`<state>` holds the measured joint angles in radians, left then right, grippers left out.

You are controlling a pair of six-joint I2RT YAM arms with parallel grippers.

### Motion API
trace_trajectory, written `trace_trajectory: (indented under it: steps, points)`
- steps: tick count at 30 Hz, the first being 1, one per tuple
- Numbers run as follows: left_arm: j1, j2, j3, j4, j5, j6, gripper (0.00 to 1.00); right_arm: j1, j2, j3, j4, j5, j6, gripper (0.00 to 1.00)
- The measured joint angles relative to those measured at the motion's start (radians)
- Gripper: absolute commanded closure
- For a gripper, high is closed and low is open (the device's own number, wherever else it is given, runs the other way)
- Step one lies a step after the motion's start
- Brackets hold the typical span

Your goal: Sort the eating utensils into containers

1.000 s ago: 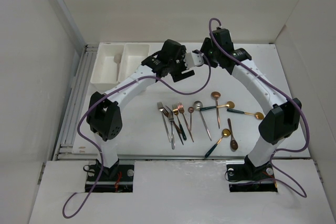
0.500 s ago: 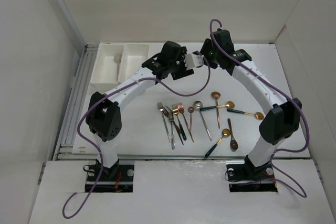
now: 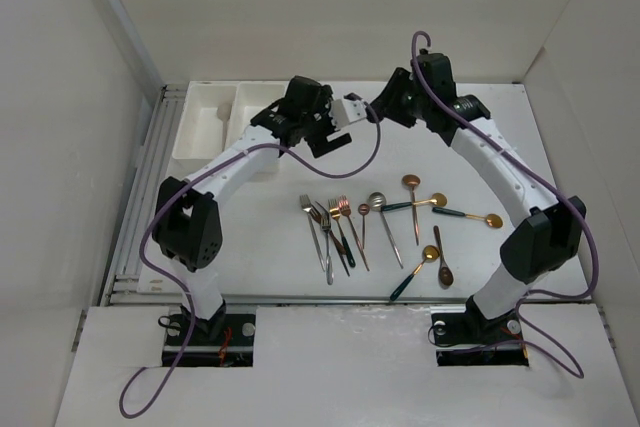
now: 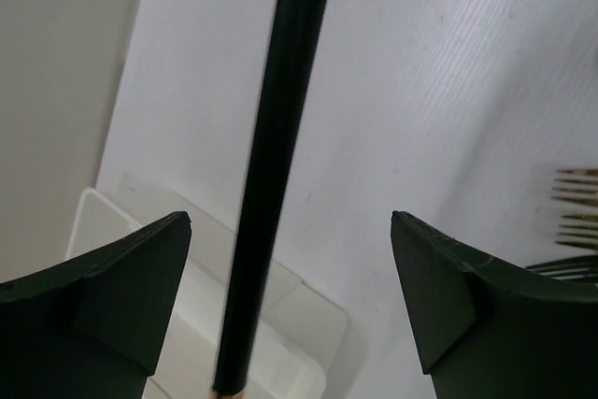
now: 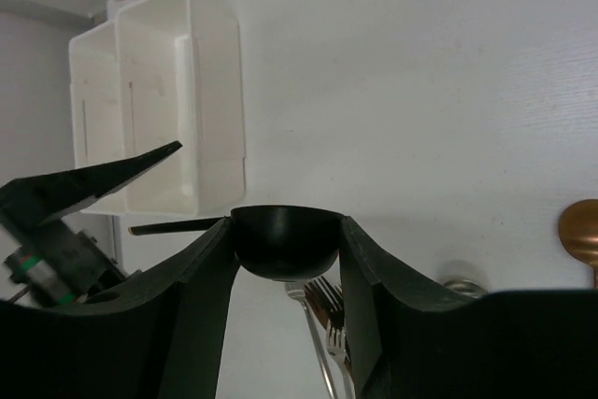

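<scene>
My right gripper (image 5: 285, 229) is shut on the bowl of a black spoon (image 5: 285, 248) and holds it in the air. Its handle (image 4: 276, 165) points left and runs between the fingers of my left gripper (image 4: 291, 221), which is open and not touching it. In the top view both grippers meet above the far table, the left (image 3: 325, 127) and the right (image 3: 385, 107), just right of the two joined white bins (image 3: 233, 112). The bins also show in the right wrist view (image 5: 215, 91). The other forks (image 3: 330, 232) and spoons (image 3: 415, 197) lie on the table.
Several forks lie side by side at centre, with gold, copper and silver spoons spread to their right, some with dark green handles. A metal rail (image 3: 140, 197) runs along the table's left edge. White walls enclose the table on three sides.
The left gripper has moved slightly left, toward the bins, with the black spoon still in the right one. The utensils on the table have not moved.
</scene>
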<state>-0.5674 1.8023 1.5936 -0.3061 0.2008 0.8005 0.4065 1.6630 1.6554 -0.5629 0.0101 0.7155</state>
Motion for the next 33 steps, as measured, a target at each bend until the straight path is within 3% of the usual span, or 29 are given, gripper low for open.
trace_trajectory:
  steps: [7,17,21,26,27,29,30,33]
  points:
    - [0.065,-0.005,-0.074,-0.008,0.013,-0.013,0.14,-0.001,-0.034,0.001,0.028,-0.015,0.000,1.00]
    - [0.018,-0.005,-0.035,0.012,0.002,-0.016,0.15,0.000,-0.034,0.001,0.033,-0.027,0.001,1.00]
    - [0.002,-0.005,-0.021,0.023,-0.008,-0.016,0.21,0.000,-0.034,0.001,0.033,-0.030,0.001,1.00]
    - [0.002,-0.004,-0.020,0.029,-0.035,-0.008,0.51,0.003,-0.034,0.001,0.033,-0.036,0.000,1.00]
    - [0.003,-0.004,-0.020,0.030,-0.040,-0.007,0.72,0.005,-0.034,0.001,0.033,-0.037,0.000,1.00]
    - [0.005,-0.003,-0.017,0.028,-0.048,-0.008,0.95,0.008,-0.034,0.001,0.034,-0.037,-0.001,1.00]
    - [0.005,-0.002,-0.013,0.026,-0.050,-0.003,1.00,0.011,-0.034,0.001,0.034,-0.040,-0.001,1.00]
    - [0.004,0.000,-0.006,0.028,-0.060,0.002,1.00,0.014,-0.034,0.001,0.034,-0.049,-0.001,1.00]
